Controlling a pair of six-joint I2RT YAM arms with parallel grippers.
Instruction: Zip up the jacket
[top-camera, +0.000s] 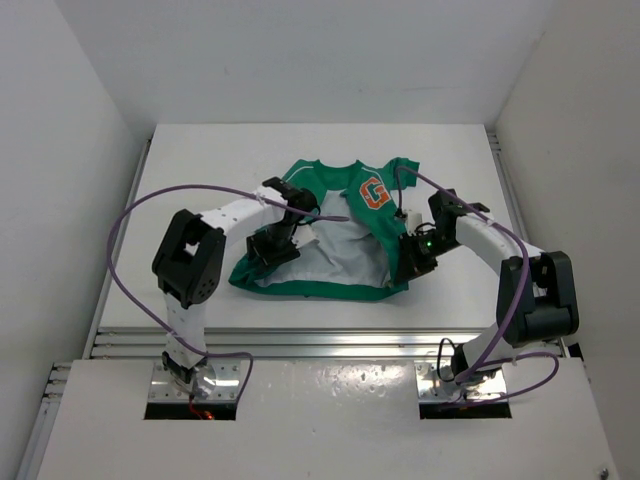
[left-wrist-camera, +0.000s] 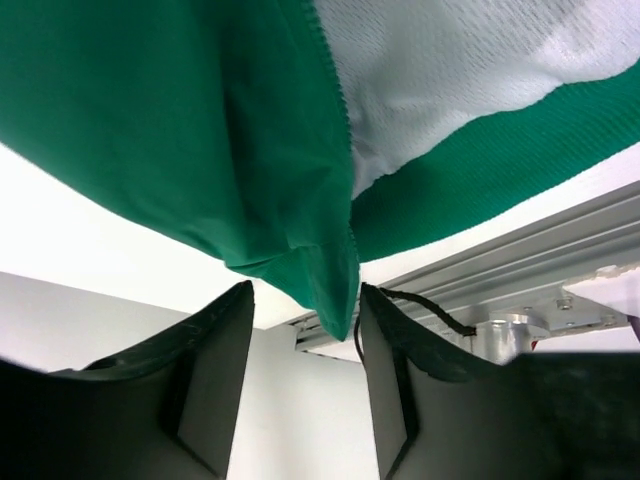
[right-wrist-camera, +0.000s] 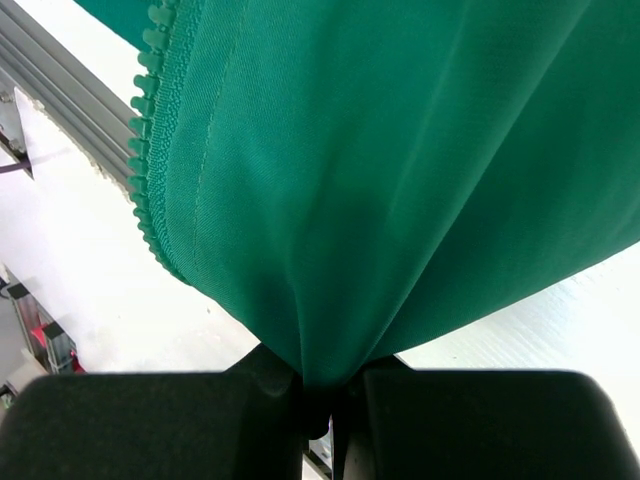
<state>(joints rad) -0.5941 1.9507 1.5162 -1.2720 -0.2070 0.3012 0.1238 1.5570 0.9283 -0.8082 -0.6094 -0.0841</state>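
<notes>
On the white table (top-camera: 300, 150), jacket (top-camera: 345, 180) lies unzipped, grey lining (top-camera: 340, 250) showing. Right pincer (right-wrist-camera: 318, 385) clamped tight on a green fold, zipper teeth (right-wrist-camera: 150, 150) just beside. Left pincer (left-wrist-camera: 305, 300): jaws apart, hem corner (left-wrist-camera: 335, 285) hanging between them, not pinched.

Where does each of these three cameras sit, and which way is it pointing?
Top: fixed above and behind, looking down at the jacket on the table; both arms show.
Left wrist: on the left arm, looking past its parted jaws at a hanging jacket corner.
Right wrist: on the right arm, looking past shut jaws pinching green fabric.
Both wrist views share the jacket.
</notes>
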